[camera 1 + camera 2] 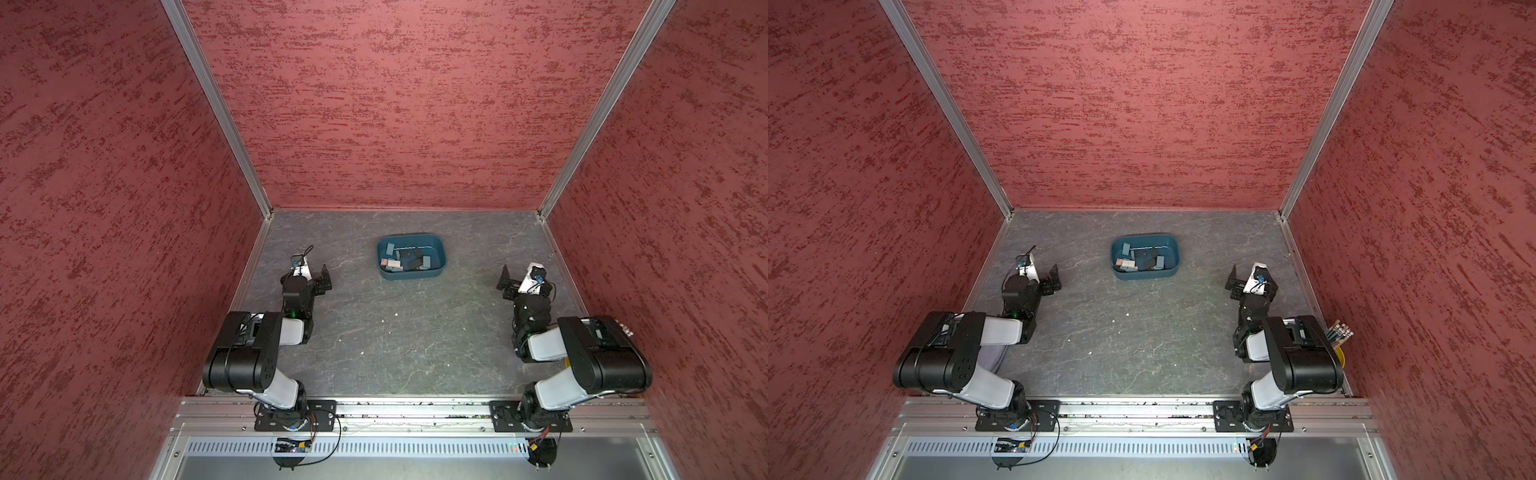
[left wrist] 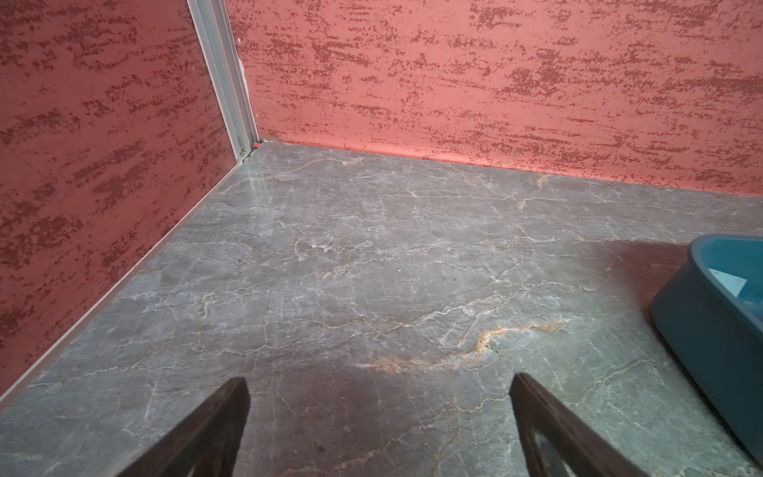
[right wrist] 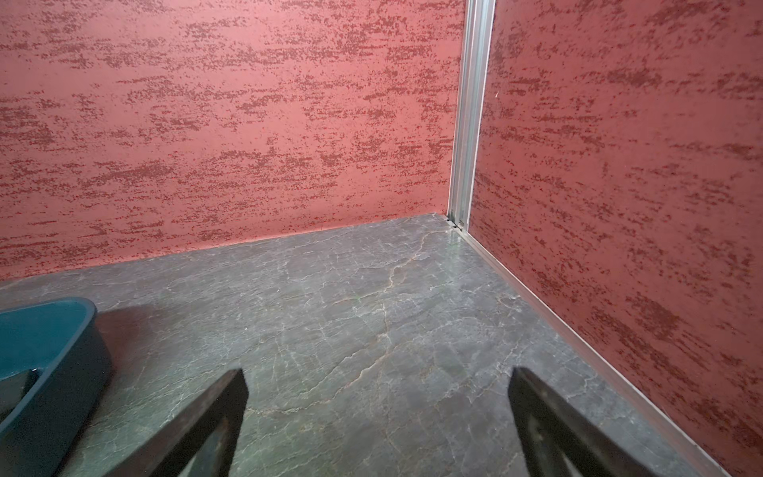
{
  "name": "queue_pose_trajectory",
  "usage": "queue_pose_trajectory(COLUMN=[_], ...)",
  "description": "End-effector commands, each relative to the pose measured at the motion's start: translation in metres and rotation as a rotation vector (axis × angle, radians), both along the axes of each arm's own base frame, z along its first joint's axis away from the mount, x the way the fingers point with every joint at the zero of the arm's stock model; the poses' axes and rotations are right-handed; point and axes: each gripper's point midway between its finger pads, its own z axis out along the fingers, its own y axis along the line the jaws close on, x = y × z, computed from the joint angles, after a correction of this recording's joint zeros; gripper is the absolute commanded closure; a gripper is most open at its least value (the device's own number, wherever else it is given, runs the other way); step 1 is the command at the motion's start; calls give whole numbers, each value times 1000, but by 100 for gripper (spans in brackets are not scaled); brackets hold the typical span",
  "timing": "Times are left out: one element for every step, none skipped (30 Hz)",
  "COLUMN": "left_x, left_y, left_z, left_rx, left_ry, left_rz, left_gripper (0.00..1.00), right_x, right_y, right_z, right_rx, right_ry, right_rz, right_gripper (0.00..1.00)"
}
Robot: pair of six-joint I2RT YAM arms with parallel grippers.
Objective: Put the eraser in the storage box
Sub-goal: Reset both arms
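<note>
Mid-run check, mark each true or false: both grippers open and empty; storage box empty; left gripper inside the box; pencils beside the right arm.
1. The left gripper and right gripper are open and empty: true.
2. The storage box is empty: false; several erasers lie in it.
3. The left gripper is inside the box: false; it is over the table, beside the box.
4. The pencils show beside the right arm: true.

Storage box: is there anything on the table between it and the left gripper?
Nothing visible stands in the way: only bare grey table lies between the open left gripper and the storage box.
</note>
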Motion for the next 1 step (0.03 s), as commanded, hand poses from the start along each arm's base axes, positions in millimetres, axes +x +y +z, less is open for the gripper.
queue_pose_trajectory(left_x=[5], left_y=[1], left_z=[9], left_rx=[-6], left_ry=[-29], left_rz=[1], left_gripper=[0], right_x=[4], right_y=[2], right_z=[10], right_rx=[10], right_ry=[-35], right_rz=[15], right_gripper=[1])
